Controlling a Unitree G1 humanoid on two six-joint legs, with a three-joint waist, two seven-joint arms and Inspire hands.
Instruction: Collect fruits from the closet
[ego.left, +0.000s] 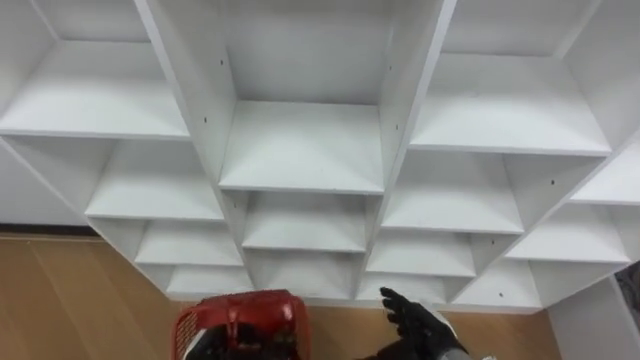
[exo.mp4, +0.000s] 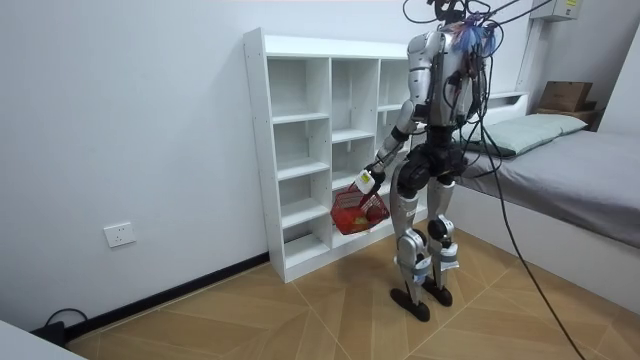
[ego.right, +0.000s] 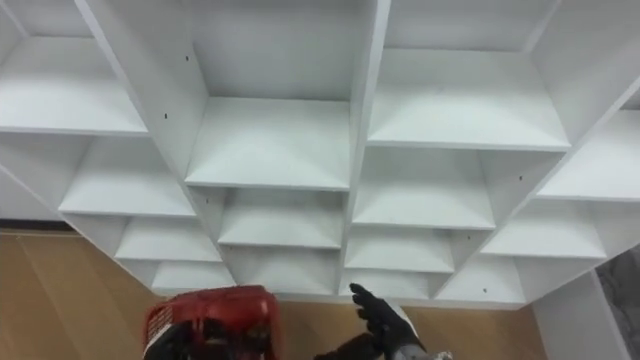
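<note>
I stand facing a white closet (ego.left: 300, 150) of open shelves (exo.mp4: 300, 130), and the compartments in view hold nothing. A red basket (ego.left: 240, 318) hangs low in front of me, before the bottom shelves. In the room view my left hand (exo.mp4: 367, 180) is curled round the handle of the basket (exo.mp4: 352, 212), and something red lies inside it. My right hand (ego.left: 422, 322) is raised at the lower right with dark fingers straight and spread, holding nothing. It is level with the lowest shelf row (ego.right: 385, 318) and touches no shelf.
Wooden floor (ego.left: 60, 300) runs along the closet's foot. In the room view a bed (exo.mp4: 580, 180) stands close behind me on that view's right, with a pillow (exo.mp4: 535, 128) and a cardboard box (exo.mp4: 565, 95) at its head. A wall socket (exo.mp4: 120, 235) sits low on the wall.
</note>
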